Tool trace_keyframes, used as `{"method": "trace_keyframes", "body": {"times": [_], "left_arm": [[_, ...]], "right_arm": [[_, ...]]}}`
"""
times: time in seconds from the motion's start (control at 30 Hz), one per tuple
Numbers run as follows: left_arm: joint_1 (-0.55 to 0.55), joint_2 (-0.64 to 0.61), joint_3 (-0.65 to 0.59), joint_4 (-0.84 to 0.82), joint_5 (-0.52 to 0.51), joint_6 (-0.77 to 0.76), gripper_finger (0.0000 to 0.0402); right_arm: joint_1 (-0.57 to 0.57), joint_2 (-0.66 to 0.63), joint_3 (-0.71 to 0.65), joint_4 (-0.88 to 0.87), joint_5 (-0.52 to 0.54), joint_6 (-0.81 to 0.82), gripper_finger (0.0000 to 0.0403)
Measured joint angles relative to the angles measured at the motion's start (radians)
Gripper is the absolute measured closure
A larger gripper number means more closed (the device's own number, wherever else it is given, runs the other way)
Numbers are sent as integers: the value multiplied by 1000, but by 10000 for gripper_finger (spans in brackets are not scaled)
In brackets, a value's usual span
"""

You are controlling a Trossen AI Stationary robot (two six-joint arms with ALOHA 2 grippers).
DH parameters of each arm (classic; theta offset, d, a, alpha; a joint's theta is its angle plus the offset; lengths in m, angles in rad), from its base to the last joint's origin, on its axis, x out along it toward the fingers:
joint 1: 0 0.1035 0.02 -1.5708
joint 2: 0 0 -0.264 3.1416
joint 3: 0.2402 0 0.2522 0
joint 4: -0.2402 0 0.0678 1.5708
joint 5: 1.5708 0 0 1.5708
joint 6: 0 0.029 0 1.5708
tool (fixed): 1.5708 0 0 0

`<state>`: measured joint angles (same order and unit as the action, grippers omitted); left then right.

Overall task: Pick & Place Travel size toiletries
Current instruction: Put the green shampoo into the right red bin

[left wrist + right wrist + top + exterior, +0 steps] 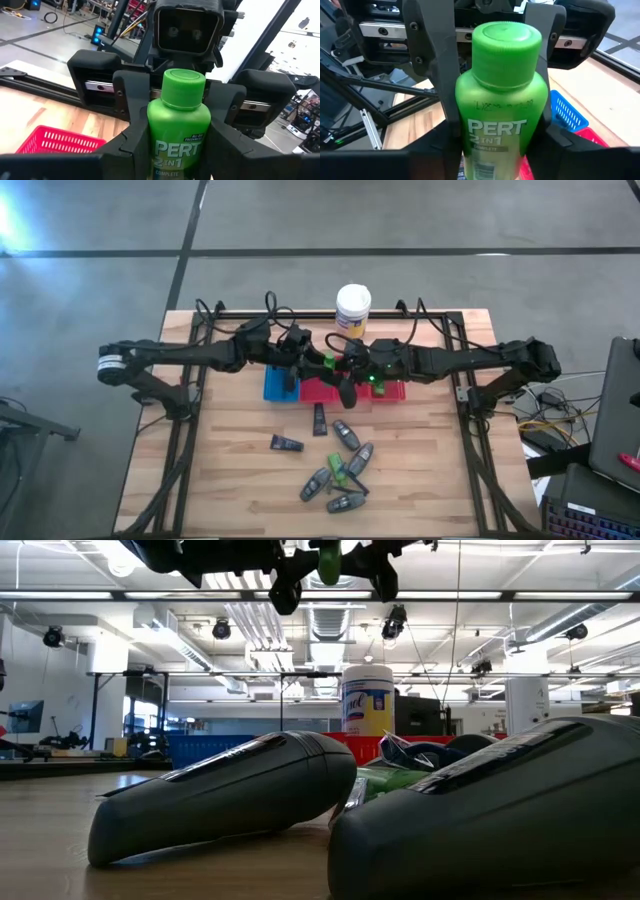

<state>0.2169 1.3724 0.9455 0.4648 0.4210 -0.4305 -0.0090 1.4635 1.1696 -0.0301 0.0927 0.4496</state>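
Two grippers met above the baskets in your high view: the left gripper (318, 363) and right gripper (345, 367) flanked one bright green plastic mini bottle (329, 363) over the red slotted basket (318, 389). In the low view the bottle (328, 564) hung high between them. Each wrist view showed it (179, 131) (503, 100) clamped by both pairs of fingers, long axis running arm to arm; the rest of the toiletries lay nearer.

The canister (353, 310) stands at the bench's (230, 480) far edge. Just before it two baskets sit touching side by side (278, 387) (318, 390). Above them the claws (318, 363) (349, 366) meet around one bottle (328, 363). Nearer than the baskets, the remaining toiletries (340, 460) lie scattered.
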Motion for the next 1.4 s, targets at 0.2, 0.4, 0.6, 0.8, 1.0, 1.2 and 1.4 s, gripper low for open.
{"method": "trace_keyframes", "body": {"times": [0.2, 0.4, 0.6, 0.8, 1.0, 1.2, 1.4], "left_arm": [[1, 0, 0, -1, -1, 11, 246], [2, 1, 0, -12, -7, 10, 245], [2, 2, 0, -77, -32, -1, 225], [5, -2, 1, -130, -43, -15, 190], [19, -63, 2, -355, -48, 14, 158], [33, -168, 2, -682, -215, 131, 150], [33, -227, 1, -754, -266, 161, 149]], "right_arm": [[0, -2, 1, -38, -1, 16, 284], [-1, -2, 0, -47, -8, 23, 270], [-6, -2, -1, -136, -11, 65, 285], [-14, -4, -3, -216, -6, 100, 293], [-22, -30, -4, -490, 42, 232, 290], [-64, -72, -60, -812, 56, 485, 290], [-193, -96, -269, -671, -100, 624, 276]]}}
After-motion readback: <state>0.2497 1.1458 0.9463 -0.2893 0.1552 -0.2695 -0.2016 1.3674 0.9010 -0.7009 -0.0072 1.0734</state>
